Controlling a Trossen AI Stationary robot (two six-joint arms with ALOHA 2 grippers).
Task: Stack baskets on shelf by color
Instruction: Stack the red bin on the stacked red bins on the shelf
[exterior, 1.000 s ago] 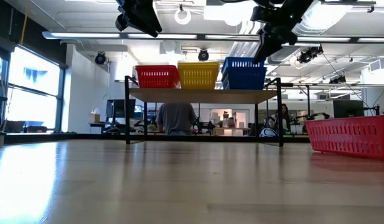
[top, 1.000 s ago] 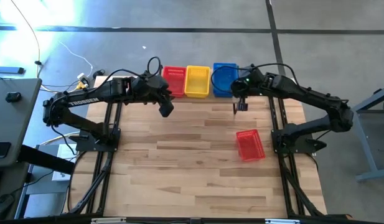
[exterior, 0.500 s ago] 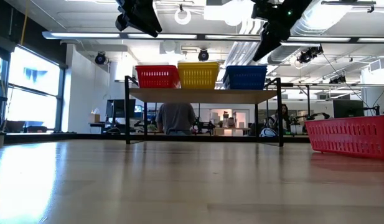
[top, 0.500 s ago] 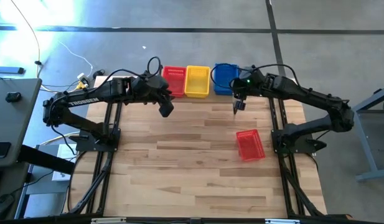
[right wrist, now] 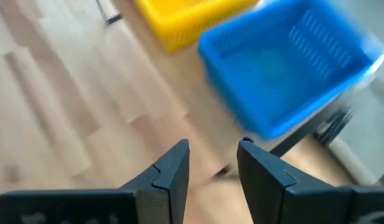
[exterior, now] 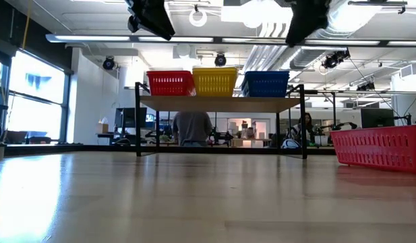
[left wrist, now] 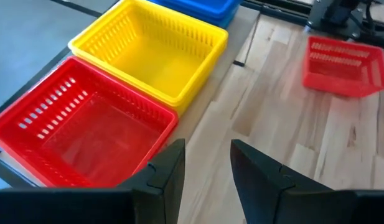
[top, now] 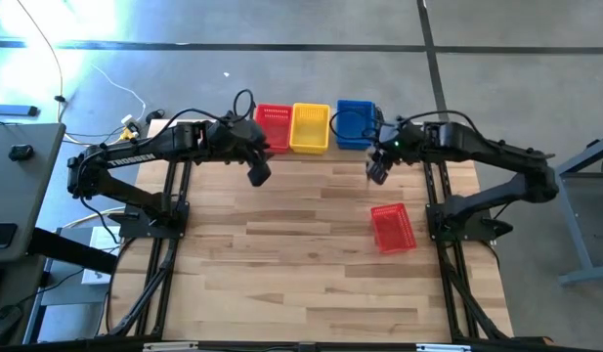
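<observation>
On the shelf [exterior: 221,102] at the table's far edge stand a red basket [top: 273,124], a yellow basket [top: 310,127] and a blue basket [top: 355,123], side by side on their bottoms. Another red basket [top: 392,228] rests on the tabletop at the right. My left gripper [top: 259,171] hovers open in front of the red and yellow baskets on the shelf [left wrist: 86,124], with nothing between its fingers. My right gripper [top: 376,171] hangs open above the table, just in front of the blue basket [right wrist: 285,68], touching nothing.
The wooden tabletop [top: 281,254] stretches from the shelf toward its near edge; only the loose red basket [exterior: 379,147] lies on it. Black arm frames stand along the table's left and right sides. A person [exterior: 191,128] shows in the room behind the shelf.
My right gripper has opened and let go of the blue basket, which has dropped lower onto the shelf's right end. The gripper has then risen and drawn back a little toward the table's near edge.
</observation>
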